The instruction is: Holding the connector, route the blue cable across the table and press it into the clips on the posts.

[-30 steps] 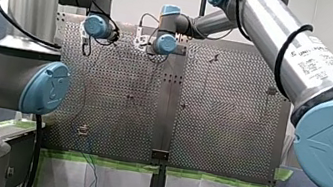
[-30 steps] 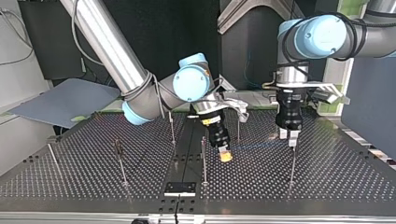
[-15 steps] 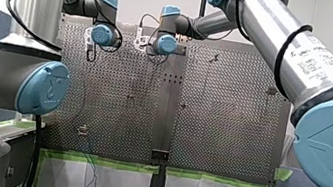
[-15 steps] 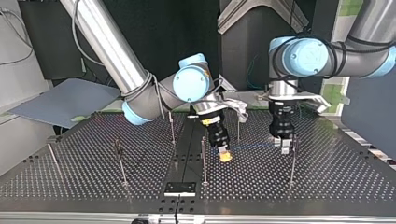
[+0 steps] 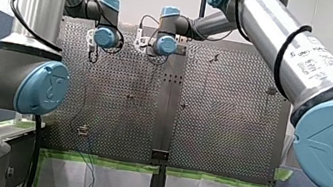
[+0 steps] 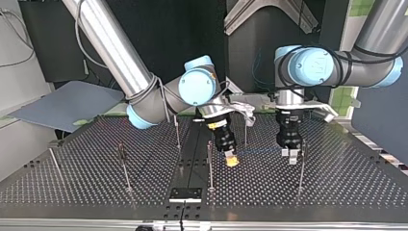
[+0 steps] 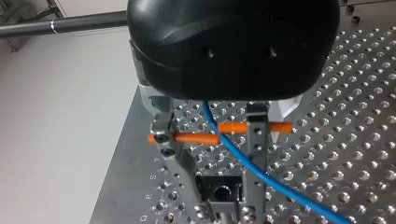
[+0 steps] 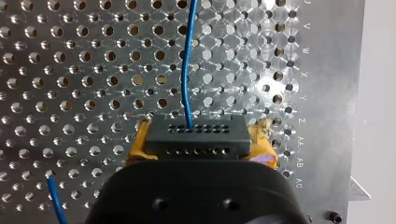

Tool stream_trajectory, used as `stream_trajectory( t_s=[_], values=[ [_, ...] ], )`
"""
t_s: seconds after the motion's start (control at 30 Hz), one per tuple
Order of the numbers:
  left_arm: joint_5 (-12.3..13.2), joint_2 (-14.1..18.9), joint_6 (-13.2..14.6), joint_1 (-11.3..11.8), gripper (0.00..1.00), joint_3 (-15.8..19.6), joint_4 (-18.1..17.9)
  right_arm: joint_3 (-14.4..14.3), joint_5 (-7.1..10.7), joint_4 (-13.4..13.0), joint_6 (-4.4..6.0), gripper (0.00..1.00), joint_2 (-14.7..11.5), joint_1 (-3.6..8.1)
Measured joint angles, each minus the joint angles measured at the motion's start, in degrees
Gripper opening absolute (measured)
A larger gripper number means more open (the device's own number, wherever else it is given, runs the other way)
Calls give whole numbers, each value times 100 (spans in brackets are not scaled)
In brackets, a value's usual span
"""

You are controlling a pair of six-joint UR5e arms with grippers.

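A: Right claw (image 6: 232,160)?
B: Pinching the connector (image 8: 194,139) between yellow pads (image 8: 134,148), low over the tabletop (image 6: 337,185), near the top view's middle.
A: And the cable (image 8: 187,70)?
B: Blue, plugged into the connector. Runs ahead over the holes and across to the left claw (image 6: 290,155).
A: Left claw, then?
B: Spread, with the cable slanting down between metal fingers (image 7: 180,161). Carries an orange rod (image 7: 196,138) across them. Hangs just beside a post (image 6: 301,168), right of the other claw in the top view.

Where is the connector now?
The connector is clamped between the yellow pads of my right gripper, the blue cable leaving its face; in the top view that gripper is just right of the centre post.
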State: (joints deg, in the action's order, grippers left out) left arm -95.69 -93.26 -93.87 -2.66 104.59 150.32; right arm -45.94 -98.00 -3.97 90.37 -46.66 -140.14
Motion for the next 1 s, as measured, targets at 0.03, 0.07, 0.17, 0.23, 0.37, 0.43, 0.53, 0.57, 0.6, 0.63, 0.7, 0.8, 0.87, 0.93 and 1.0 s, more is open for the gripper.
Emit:
stream_trajectory(
  t_s=[0.03, 0.07, 0.17, 0.23, 0.37, 0.43, 0.53, 0.57, 0.6, 0.63, 0.7, 0.8, 0.87, 0.93, 1.0],
  values=[
    [2, 0, -5, 4, 88, 0, -3, -1, 0, 0, 0, 0, 1, -1],
    [5, 0, -14, 9, 84, -1, -6, -1, 0, 1, 0, 0, 2, -1],
    [7, -1, -49, 15, 61, -2, -12, 0, 0, 0, 0, 0, 2, 1],
    [9, -2, -78, 16, 61, -2, -27, 0, 0, 0, 0, 0, 2, 1],
    [7, -3, -137, 23, 7, -2, -50, 0, 0, 0, 0, 0, 7, 1],
    [5, -3, -157, 24, 0, -2, -53, 0, 0, 0, 0, 0, 8, 1],
    [3, -3, -176, 25, 0, -2, -50, 1, 0, 2, 0, 0, 9, 0],
    [3, -4, -181, 25, 0, -2, -47, 0, 0, 4, 0, 0, 10, 1],
    [3, -3, -184, 24, 0, -2, -44, 0, 0, 5, 0, 0, 10, 0],
    [3, -3, -188, 22, 0, -2, -40, -1, 0, 7, 0, 0, 10, 0],
    [2, -3, -195, 14, 0, -2, -26, -1, 0, 9, 0, 0, 10, -3],
    [-3, -3, -197, -1, 0, 4, 30, -3, 0, 15, 0, 0, 11, -11],
    [-10, -3, -191, -12, 0, 17, 79, -5, 0, 20, 0, 0, 14, -19],
    [-36, -3, -184, -22, 0, 46, 105, -9, 0, 28, 0, 0, 17, -24],
    [-80, -3, -176, -34, 0, 105, 121, -27, -7, 37, 0, 0, 18, -27]
  ],
)
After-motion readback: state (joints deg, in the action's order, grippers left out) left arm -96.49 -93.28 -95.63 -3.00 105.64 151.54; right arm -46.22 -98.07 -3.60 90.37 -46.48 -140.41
